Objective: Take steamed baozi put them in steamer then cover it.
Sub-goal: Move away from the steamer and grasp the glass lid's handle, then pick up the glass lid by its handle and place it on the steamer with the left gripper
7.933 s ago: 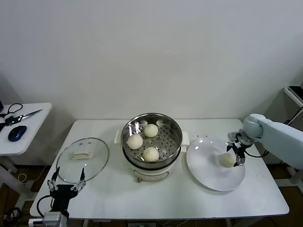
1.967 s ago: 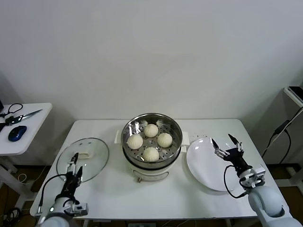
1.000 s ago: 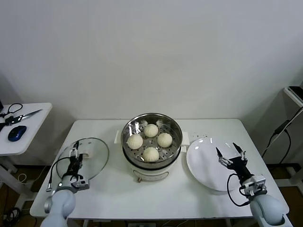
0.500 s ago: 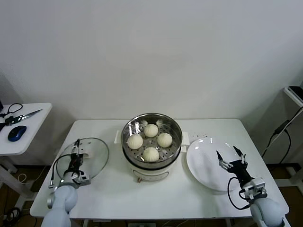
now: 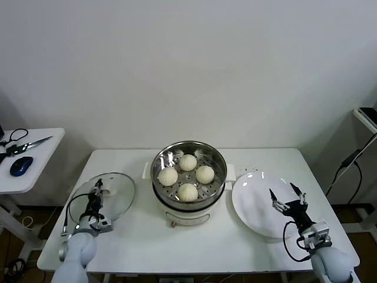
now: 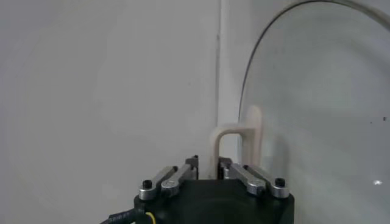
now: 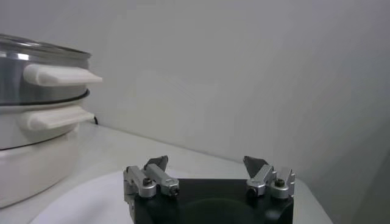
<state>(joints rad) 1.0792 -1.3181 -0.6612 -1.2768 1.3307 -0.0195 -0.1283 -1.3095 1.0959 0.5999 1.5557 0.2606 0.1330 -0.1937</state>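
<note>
4 buns (image 5: 187, 175) are seen in the steamer (image 5: 189, 200). The lid's (image 5: 118, 194) handle (image 6: 234, 146) is between the left gripper's closing fingers. The right gripper (image 5: 288, 202) is held apart over the plate (image 5: 253, 206).

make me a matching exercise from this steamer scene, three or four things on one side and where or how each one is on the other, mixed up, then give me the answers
Things:
1. steamed baozi
2. cover
3. white plate
4. right claw

Places or states:
A. open, over the near right part of the plate
B. flat on the table, left of the steamer, with the left claw at its handle
C. all four on the perforated tray in the pot
D. bare, on the table right of the steamer

Pairs: 1-C, 2-B, 3-D, 4-A
</note>
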